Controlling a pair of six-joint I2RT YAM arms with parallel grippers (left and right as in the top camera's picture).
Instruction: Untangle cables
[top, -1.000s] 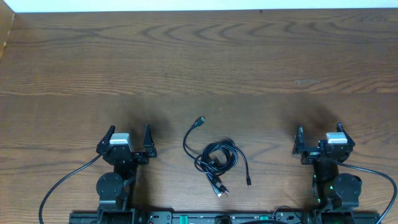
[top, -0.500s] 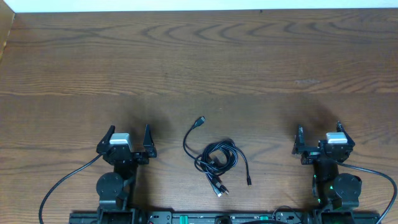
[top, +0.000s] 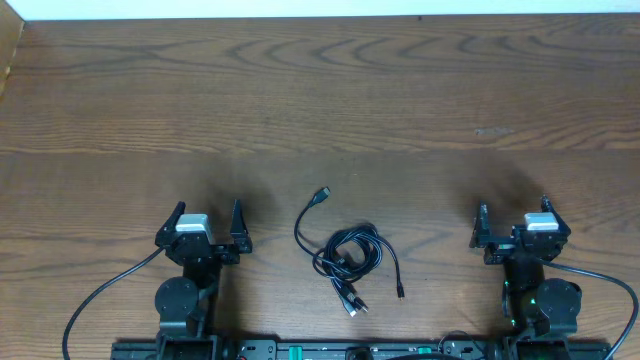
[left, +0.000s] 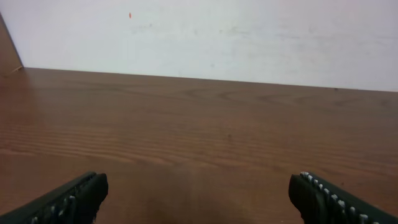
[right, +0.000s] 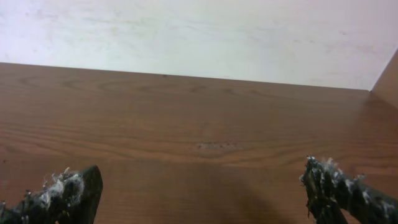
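Between my two arms, near the front edge of the desk (top: 320, 100), the cables (top: 348, 255) are lying in one loose black tangle. Most of the cords are coiling over one another in a small bundle. One strand is curving up and away to the left, ending in a plug (top: 323, 192) that is pointing toward the far side. Another strand is trailing down the right side to a small connector (top: 400, 292), and a couple more ends are poking out together at the bottom of the bundle.

I am seeing the left tool (top: 207, 220) sitting well to the left of the tangle, jaws spread wide and gripping nothing. The right tool (top: 513, 217) is sitting well to the right of it, likewise released and empty. Neither one is touching any cord.

Through the left wrist camera, the dark ribbed fingers (left: 74, 199) are showing only at the bottom corners, with bare wood between them and a pale wall (left: 249, 37) beyond. Through the right wrist camera, the fingers (right: 68, 190) are standing just as far apart, with pale fuzz clinging to their tips. No cable is appearing in either wrist view.
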